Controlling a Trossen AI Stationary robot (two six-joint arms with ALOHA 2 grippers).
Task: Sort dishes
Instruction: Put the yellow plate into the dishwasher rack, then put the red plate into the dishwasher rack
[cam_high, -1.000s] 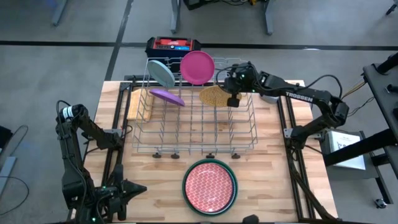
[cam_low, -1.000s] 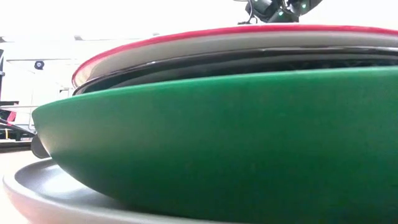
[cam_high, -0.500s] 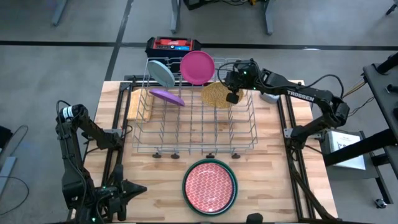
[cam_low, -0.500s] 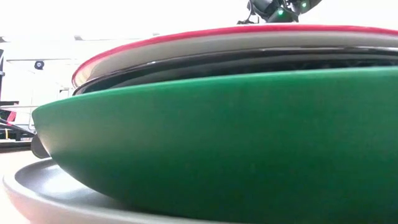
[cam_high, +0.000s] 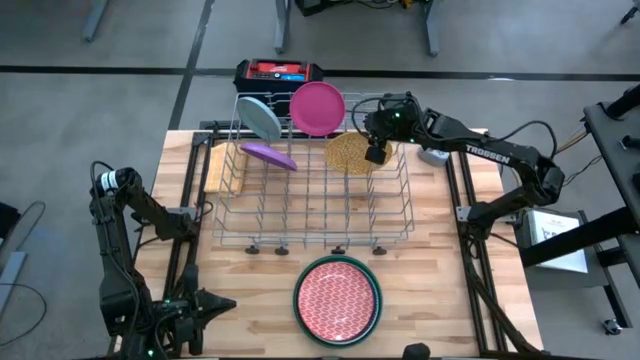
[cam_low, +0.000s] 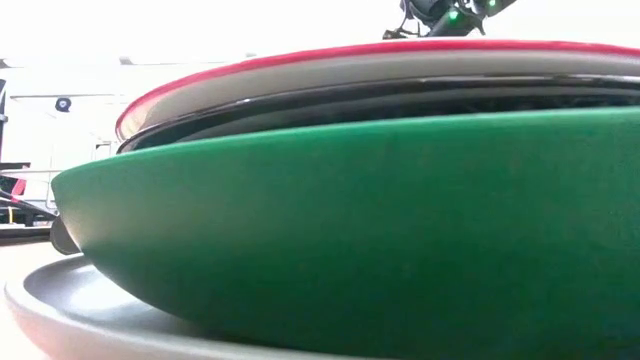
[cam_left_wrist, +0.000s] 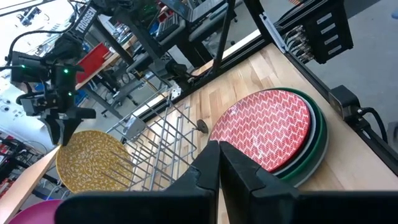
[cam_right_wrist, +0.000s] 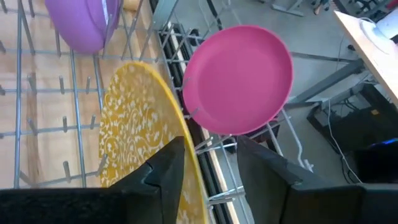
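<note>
A silver wire rack (cam_high: 315, 200) stands mid-table. At its far end a pale blue plate (cam_high: 262, 118), a pink plate (cam_high: 318, 107) and a purple plate (cam_high: 268, 155) sit among the wires. A yellow patterned plate (cam_right_wrist: 134, 124) leans there too, its lower edge down between the tines. My right gripper (cam_high: 377, 152) is open at that plate's upper rim, one finger on each side. Near the front edge is a stack with a red patterned plate (cam_high: 337, 298) on top and a green one (cam_low: 350, 220) below. My left gripper (cam_left_wrist: 217, 168) waits shut at the front left. My right gripper comes at the yellow plate's upper rim (cam_right_wrist: 186, 155) slanting down from the table's right. One finger (cam_right_wrist: 165, 165) lies close against the rim and the other stands well clear of it. Whether the near finger touches the plate, I cannot tell.
A red and black box (cam_high: 280, 72) sits beyond the table's far edge. A tan flat piece (cam_high: 214, 165) lies left of the rack. Bare wood (cam_high: 440, 260) shows to the right of the stack and rack, and more to the stack's left.
My right gripper has risen a little and drawn slightly toward the table's right and far edges. The yellow plate has tipped: from above it shows rounder than before, while its lower edge has stayed in the rack.
</note>
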